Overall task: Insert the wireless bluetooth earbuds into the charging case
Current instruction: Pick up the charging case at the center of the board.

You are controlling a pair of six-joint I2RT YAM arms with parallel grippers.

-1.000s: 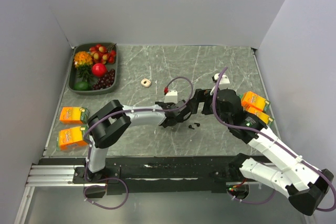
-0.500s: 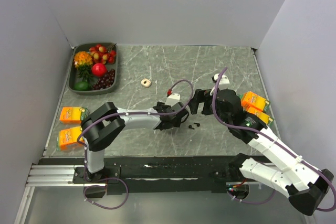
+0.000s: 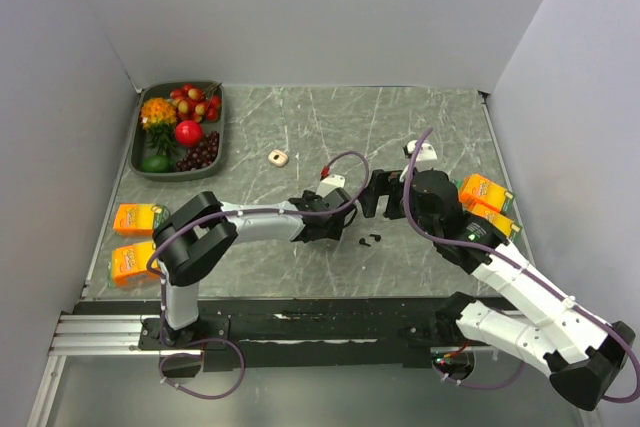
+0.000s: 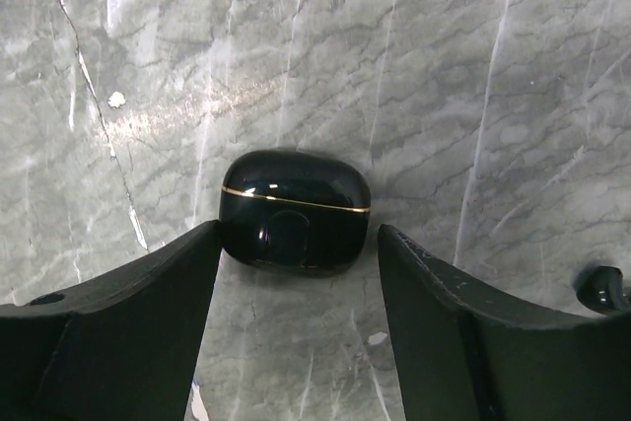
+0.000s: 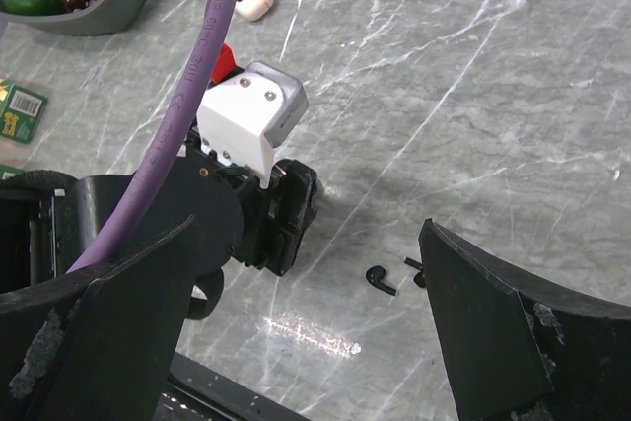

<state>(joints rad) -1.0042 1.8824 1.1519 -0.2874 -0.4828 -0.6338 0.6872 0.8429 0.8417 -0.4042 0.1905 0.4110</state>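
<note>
The small glossy black pebble-shaped charging case (image 4: 296, 206), its lid shut along a thin gold seam, is lying flat on the grey marble-patterned counter (image 4: 473, 66). The left end effector (image 4: 301, 241) is reaching down over the case with its 2 dark fingers (image 4: 128, 332) standing apart, 1 on each side of it. 1 finger is touching or almost touching the case's edge, and the other is sitting just beside the opposite edge with a thin gap showing, so the case is not clamped.

The 2 tiny black bean-like earbuds (image 3: 371, 240) are lying loose and close together on the counter near the case, on the side toward the right arm. The right end effector (image 5: 311, 229) is hovering over the counter near the case, its fingers spread wide with nothing between them.

A tiny pale speck (image 4: 116, 99) is lying near the case. A beige ring-shaped object (image 3: 278, 157) is sitting well apart from the case, and a grey tray of fruit (image 3: 140, 165) is sitting farther off beyond it.
</note>
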